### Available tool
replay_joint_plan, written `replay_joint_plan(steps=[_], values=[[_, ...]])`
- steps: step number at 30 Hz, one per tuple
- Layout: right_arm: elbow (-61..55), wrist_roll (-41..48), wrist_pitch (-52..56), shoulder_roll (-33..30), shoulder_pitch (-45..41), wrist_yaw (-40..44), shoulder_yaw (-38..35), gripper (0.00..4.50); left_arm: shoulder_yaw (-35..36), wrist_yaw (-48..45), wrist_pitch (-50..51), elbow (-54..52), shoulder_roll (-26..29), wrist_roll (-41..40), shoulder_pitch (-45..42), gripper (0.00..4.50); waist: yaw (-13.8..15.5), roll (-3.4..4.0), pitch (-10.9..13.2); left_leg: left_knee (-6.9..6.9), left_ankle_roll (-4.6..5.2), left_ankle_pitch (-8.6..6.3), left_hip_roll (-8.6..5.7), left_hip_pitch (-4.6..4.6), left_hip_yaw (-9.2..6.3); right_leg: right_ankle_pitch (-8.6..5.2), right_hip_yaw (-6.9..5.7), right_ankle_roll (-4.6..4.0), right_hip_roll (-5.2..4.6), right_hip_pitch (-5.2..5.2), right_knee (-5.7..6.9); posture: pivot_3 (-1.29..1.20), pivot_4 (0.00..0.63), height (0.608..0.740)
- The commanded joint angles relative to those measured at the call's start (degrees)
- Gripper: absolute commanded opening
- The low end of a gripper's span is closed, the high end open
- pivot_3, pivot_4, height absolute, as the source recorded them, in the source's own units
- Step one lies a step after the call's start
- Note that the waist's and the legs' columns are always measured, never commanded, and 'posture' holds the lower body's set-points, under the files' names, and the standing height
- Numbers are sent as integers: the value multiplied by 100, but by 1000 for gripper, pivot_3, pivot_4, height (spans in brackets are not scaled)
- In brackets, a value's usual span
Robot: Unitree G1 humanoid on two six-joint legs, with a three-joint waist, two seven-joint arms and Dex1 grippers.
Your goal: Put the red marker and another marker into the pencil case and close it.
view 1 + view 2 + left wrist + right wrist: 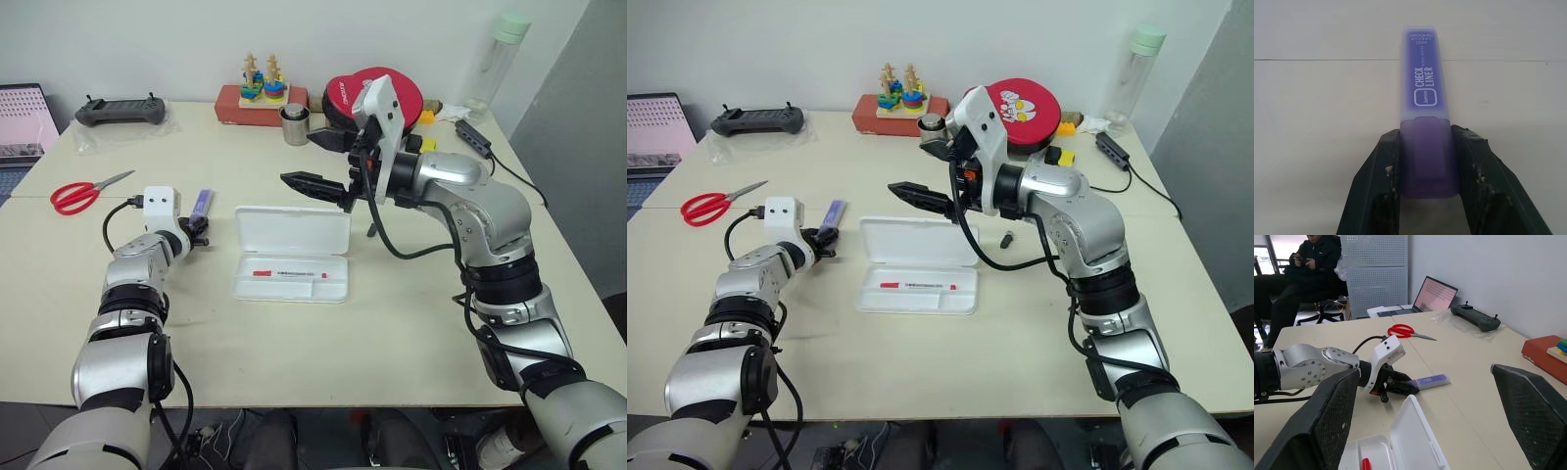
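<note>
My left gripper (1425, 161) pinching the flat translucent lavender marker (1424, 93) by its darker cap end, printed barrel lying on the table (1317, 122), my right gripper (318, 162) spread wide

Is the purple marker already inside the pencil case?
No, the purple marker lies on the table beside the open pencil case, its end between the left gripper's jaws.

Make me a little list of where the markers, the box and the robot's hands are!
red marker: lying inside the open pencil case
purple marker: on the table, cap end between the left gripper's fingers
pencil case: open, lid laid back
left gripper: fingers against both sides of the purple marker
right gripper: open, above the table past the case, holding nothing
</note>
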Motion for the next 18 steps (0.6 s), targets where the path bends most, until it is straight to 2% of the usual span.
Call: replay_joint_plan(steps=[1, 4, 8, 11, 14, 18], values=[[-546, 440, 126, -380, 196, 405, -381, 4500, -10, -1891, -116, -2252, 119, -977, 221, 1204, 1, -1, 0, 0, 0, 0, 0, -4, 0, 0, 0, 0, 0, -2, -1, 0, 150, 740], [-779, 778, 308, -738, 379, 730, -565, 4500, -318, -3336, 520, -3935, 548, -1681, 476, 1204, -3, -1, 0, -2, -4, 0, -1, -29, -6, 1, -8, -2, -4, -11, -7, 0, 150, 740], [-948, 892, 306, -1154, 617, 1116, -539, 4500, -846, -4761, 1202, -4992, 1198, -2120, 522, 1204, -38, 3, 0, -5, -3, 0, -6, -19, 1, -1, 1, -4, -9, -9, -7, 0, 150, 740], [-904, 821, 229, -1268, 637, 1136, -525, 4500, -1477, -5632, 1064, -5281, 1695, -1773, 575, 1204, -91, 11, 4, -17, -1, -1, -5, 14, 12, -5, 10, -5, -7, 5, -3, 0, 150, 740], [-957, 766, 178, -1411, 741, 1150, -580, 4500, -2425, -6291, 276, -5227, 2247, -702, 792, 1204, -163, 12, 5, -20, 1, 0, 9, 20, 11, -12, 15, 0, 9, 3, -4, 0, 150, 740], [-1289, 838, 204, -1507, 1046, 1056, -600, 4500, -2874, -6325, -519, -4435, 2220, 38, 656, 1204, -148, 13, 5, -19, 4, 2, 10, 22, 16, -13, 22, 1, 11, 1, -3, 0, 150, 740]])
